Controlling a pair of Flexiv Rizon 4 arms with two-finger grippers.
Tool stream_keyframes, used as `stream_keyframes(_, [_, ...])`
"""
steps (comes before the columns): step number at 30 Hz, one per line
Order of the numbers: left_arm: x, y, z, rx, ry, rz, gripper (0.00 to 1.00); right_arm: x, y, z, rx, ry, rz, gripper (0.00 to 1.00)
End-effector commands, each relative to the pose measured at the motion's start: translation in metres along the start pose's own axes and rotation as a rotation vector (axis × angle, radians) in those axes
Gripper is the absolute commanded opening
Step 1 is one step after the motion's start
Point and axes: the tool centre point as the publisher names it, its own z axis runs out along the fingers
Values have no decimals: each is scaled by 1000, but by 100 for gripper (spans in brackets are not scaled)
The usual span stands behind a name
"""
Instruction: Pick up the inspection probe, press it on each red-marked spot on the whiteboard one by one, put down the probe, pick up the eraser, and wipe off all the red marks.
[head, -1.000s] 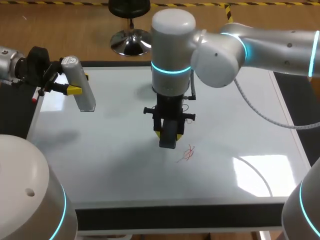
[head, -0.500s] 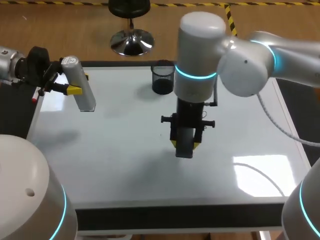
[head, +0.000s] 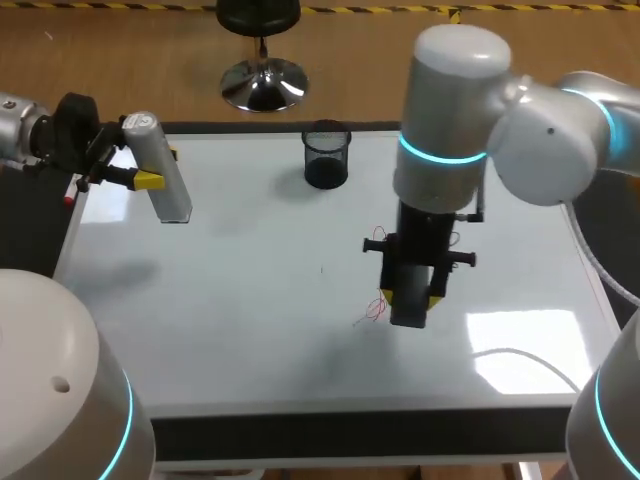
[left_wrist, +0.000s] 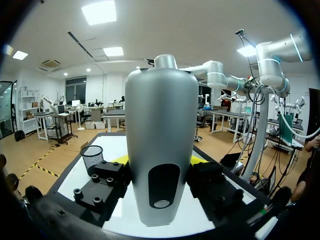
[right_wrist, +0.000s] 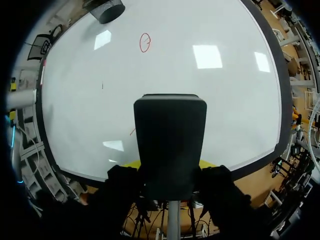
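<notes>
Right tool (head: 410, 296) is clamped on the black rectangular block eraser (head: 408, 314), fingers on both sides, eraser face pointing down at the white rectangular whiteboard (head: 250, 300), right of centre. Can't tell if the face is actually touching the surface. Left tool (head: 150, 168) is closed around the silver-grey cylindrical inspection probe (head: 166, 185), parked over the board's left edge, well apart from the marks. So probe isn't put down; it's just held aside while the other arm has the eraser. Read: we're in the wipe stage, pick-up of the eraser done. Whether each spot got pressed can't be confirmed from this. Left to do: red scribble mark (head: 375, 308) sits just beside the eraser on its left side, not wiped. Small red ring mark (right_wrist: 145, 42) is further up the board, ahead of the eraser toward the black mesh cup (head: 325, 155), also intact. A tiny dark tick is mid-board, too small to tell what it is. My call: at least two red marks to clear, nearest one first, plus setting the probe down if that counts.
</notes>
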Motion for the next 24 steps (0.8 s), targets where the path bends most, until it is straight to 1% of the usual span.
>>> stream_keyframes(1, [-1,0,-1,1,3,2,0,-28,1,-5,-4,91,0,0])
stream_keyframes(17, [-1,0,-1,1,3,2,0,-71,27,-14,36,53,1,0])
stream_keyframes(22, [-1,0,-1,1,3,2,0,-78,30,-14,38,50,0,0])
stream_keyframes(24, [-1,0,-1,1,3,2,0,-77,30,-15,25,41,-39,0])
